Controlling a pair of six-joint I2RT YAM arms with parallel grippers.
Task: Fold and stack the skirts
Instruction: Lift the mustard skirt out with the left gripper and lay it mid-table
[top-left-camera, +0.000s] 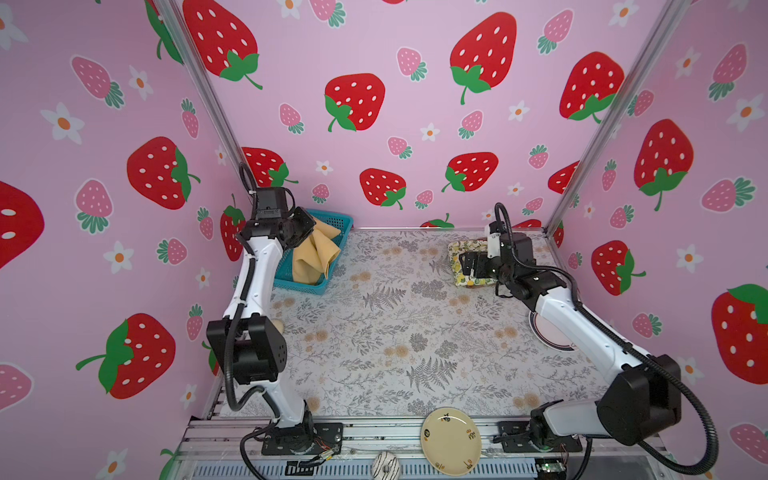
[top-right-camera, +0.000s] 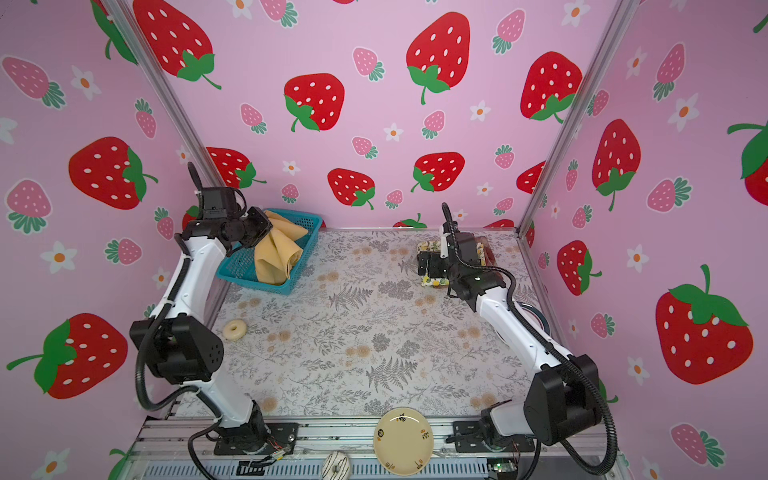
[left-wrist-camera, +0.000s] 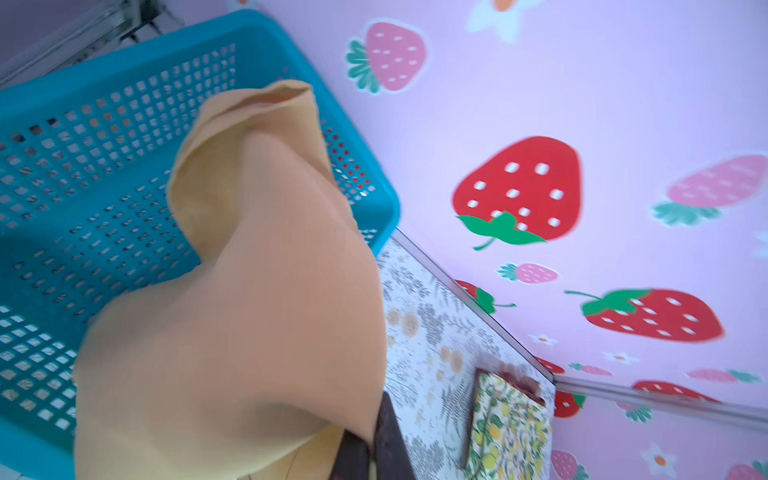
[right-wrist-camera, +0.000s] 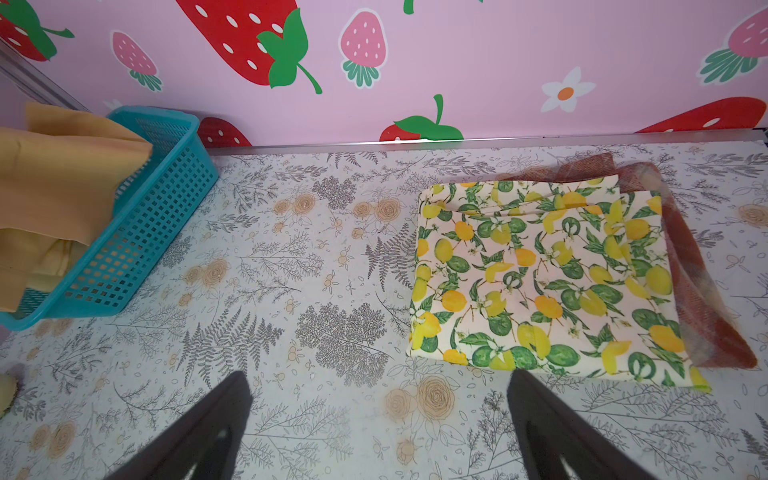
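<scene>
**Left tool (top-left-camera: 311, 232) clamped on the mustard-yellow skirt, half out of the basket**

Left tool's jaws are pinched tight on a bunched top fold of the mustard-yellow skirt (top-left-camera: 313, 257). The cloth hangs from the grip, and its lower part lies inside the blue mesh basket (top-left-camera: 300, 286) and over the rim, back left of the counter (top-left-camera: 395, 332).

Right tool (right-wrist-camera: 378, 374) is wide open and holds nothing. It hovers just beside the stack at back right, where the lemon-print skirt (right-wrist-camera: 540, 274) lies folded on top of the red plaid skirt (right-wrist-camera: 706, 316).

My read: two are done, and this is the pull-out of the third.

To do it well:
- Lift straight up until the hem clears the rim, then traverse. The basket looks light, so a sideways drag would likely tip or tow it.
- The grip is on a bunch, not an edge. Set the skirt down on the bare middle of the counter and re-pinch at the waistband.
- Bring the right tool over for the opposite corner and spread the skirt flat before folding.
- Keep the hanging cloth off the finished stack.
</scene>
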